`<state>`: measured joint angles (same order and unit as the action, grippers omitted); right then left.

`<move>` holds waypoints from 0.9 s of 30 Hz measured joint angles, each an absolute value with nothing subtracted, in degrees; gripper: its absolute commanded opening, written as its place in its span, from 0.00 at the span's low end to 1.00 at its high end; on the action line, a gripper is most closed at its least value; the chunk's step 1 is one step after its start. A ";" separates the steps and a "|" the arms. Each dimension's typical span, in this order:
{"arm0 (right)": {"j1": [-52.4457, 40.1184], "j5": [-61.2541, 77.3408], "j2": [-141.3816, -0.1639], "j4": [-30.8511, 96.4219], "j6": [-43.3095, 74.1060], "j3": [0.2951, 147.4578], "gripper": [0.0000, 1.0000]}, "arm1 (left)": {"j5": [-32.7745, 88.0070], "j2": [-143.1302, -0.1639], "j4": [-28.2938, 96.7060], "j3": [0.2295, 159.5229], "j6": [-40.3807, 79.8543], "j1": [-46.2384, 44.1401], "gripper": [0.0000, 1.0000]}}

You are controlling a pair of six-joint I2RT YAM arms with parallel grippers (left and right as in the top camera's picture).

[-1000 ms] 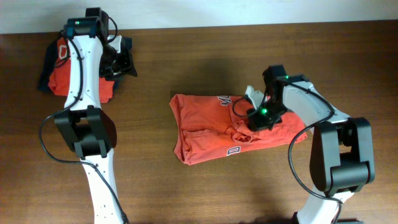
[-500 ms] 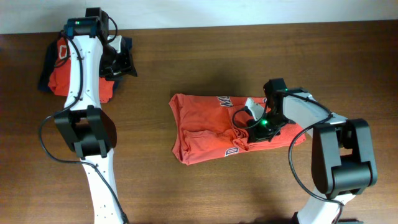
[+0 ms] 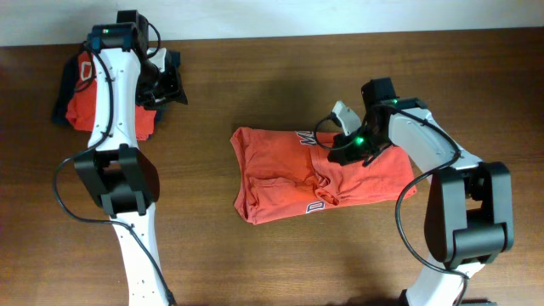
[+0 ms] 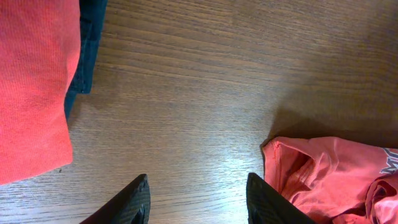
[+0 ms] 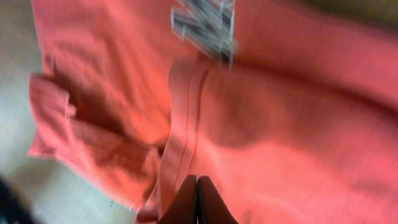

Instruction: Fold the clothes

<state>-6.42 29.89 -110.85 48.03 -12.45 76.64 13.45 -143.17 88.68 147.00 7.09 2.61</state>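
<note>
At centre frame, the shirt [image 3: 280, 174] lies bunched on the worktop [image 3: 255, 263]. Our right fingers [image 5: 186, 200], pressed together, have slid a little way toward its top edge within a second. Whether they grip cloth we cannot tell. The bunching looks smoother, and the folded part lies flatter. Our right arm reaches in from lower right, elbow bent. At upper left, our left fingers [image 4: 127, 202] hang spread beside a pile [image 3: 76, 102].
</note>
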 measured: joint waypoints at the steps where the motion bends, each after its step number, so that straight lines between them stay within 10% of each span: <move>1: -6.42 29.87 -110.85 46.63 -12.49 76.31 0.05 | 13.43 -143.17 88.71 147.00 7.09 2.61 0.50; 16: -6.35 29.87 -112.29 35.57 -12.58 71.31 0.32 | 13.43 -143.17 88.40 147.00 7.11 2.28 0.50; 27: 1.37 26.55 -111.42 64.38 -12.56 94.78 0.54 | 13.41 -143.17 88.23 147.00 6.90 2.26 0.57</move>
